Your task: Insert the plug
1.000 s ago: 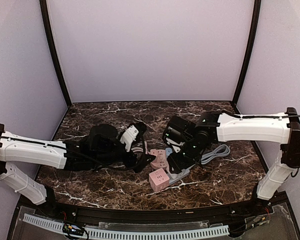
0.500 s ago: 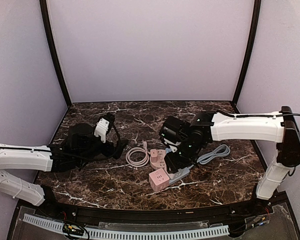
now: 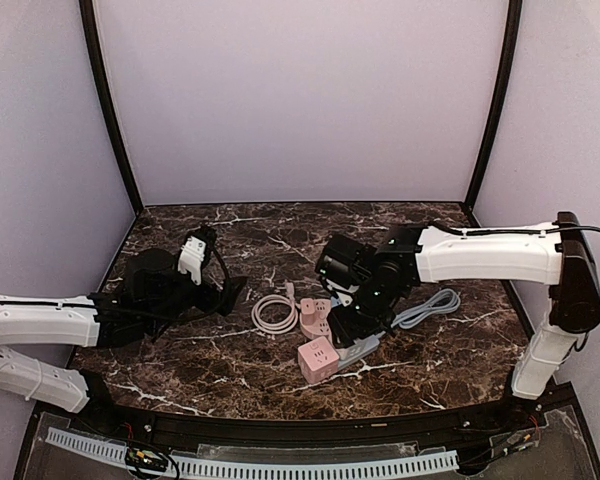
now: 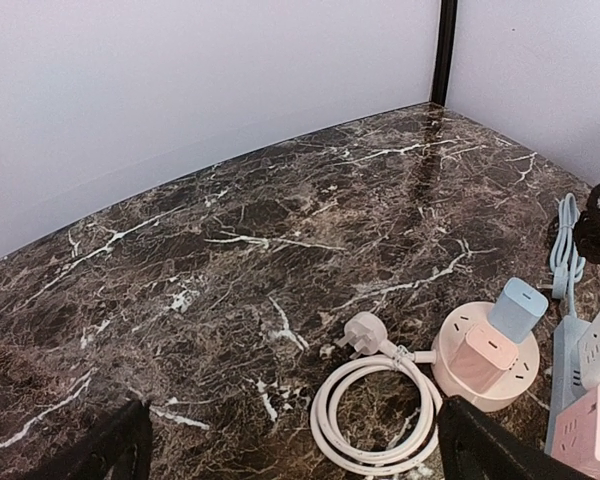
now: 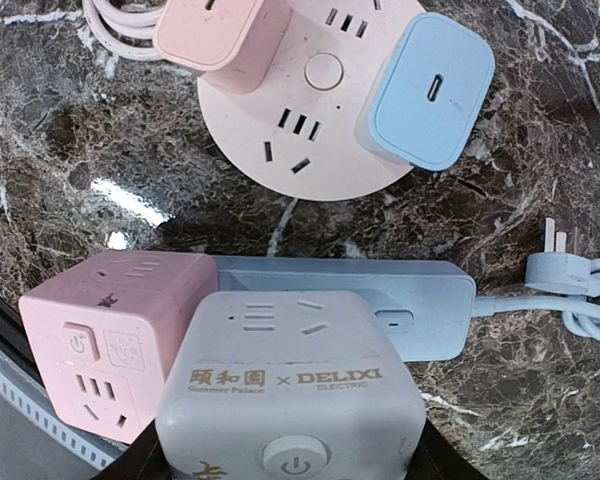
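Note:
My right gripper is shut on a grey cube socket marked DELIXI, which sits over a blue power strip. A pink cube socket stands against the strip's left end. A round pink socket carries a pink adapter and a blue adapter. Its white plug lies loose on the marble beside the coiled white cable. My left gripper is open and empty, left of the coil; its fingertips show at the bottom corners of the left wrist view.
The strip's grey-blue cable lies coiled to the right, its plug loose on the marble. The dark marble table is ringed by lilac walls and black corner posts.
My left arm has pulled back to the left, away from the round socket, uncovering the white coil. My right gripper has barely moved and stays on the grey cube.

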Motion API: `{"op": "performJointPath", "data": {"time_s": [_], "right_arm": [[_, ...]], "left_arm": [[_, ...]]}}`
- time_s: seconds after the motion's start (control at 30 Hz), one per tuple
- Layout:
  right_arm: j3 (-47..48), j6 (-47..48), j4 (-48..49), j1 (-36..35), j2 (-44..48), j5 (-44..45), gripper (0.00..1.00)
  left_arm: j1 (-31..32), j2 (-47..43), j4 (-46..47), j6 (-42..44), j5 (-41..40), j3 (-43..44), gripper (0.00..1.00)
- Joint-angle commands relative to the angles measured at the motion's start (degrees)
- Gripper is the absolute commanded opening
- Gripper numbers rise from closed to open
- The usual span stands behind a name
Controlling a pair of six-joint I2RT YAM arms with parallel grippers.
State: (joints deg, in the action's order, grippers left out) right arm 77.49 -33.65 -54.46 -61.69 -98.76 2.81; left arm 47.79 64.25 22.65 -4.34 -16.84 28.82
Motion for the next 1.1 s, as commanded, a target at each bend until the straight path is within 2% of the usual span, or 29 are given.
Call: {"op": "performJointPath", "data": {"time_s": [0.0,0.53,1.07], "right_arm": [[0.98,-1.92,-0.72,0.18,-0.41,1.47,0.0],[-0.18,-2.88,-2.35,0.34,-1.63,5.64,0.0],[-2.44,-4.23,0.14,0.26,-1.54,2.82,0.0]], "left_arm": [[-0.24,-1.82,0.89,-0.65,1.02,-1.09,0.99],[-0.26,-2.79,0.94,-0.84,2.16,-1.62,0.99],[-0.2,-3.28,0.98,-0.89,2.5,-1.74,0.99]]}}
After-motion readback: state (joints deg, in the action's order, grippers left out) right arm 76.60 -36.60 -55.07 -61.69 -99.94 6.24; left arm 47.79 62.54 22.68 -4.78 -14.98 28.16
